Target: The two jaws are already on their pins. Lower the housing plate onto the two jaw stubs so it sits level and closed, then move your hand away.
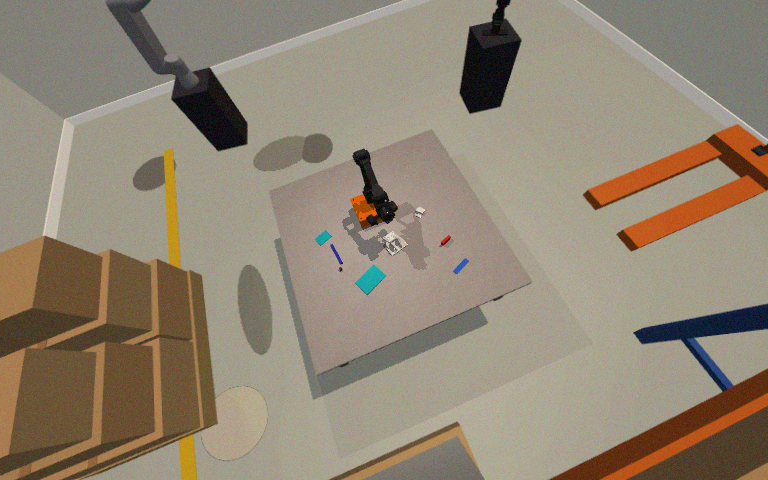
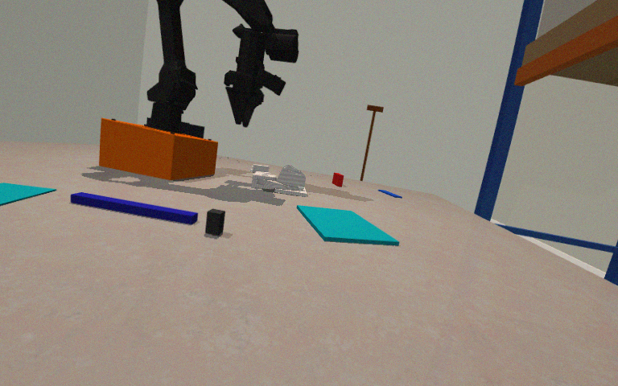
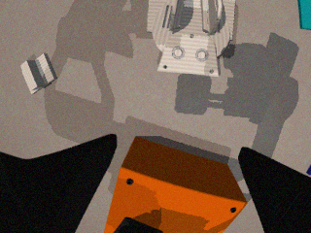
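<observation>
The white jaw assembly (image 1: 393, 243) (image 2: 291, 178) stands on the table, with two long upright jaws side by side. A flat white plate (image 3: 189, 62) with two ring-shaped features and small dark holes shows at its near end in the wrist view; it looks like the housing plate. It appears to rest on the assembly, but I cannot tell whether it sits fully level and closed. My gripper (image 2: 241, 125) (image 3: 179, 148) is open and empty. It hangs well above the table, between the orange base and the assembly, touching nothing.
A small grooved white block (image 1: 419, 212) (image 3: 39, 73) lies apart. My orange base (image 1: 361, 208) (image 2: 135, 150) is close behind. Teal plates (image 1: 370, 279) (image 1: 323, 237), a dark blue bar (image 2: 133, 207), a black block (image 2: 215, 223), a red piece (image 1: 445, 240) and a blue strip (image 1: 461, 265) lie around.
</observation>
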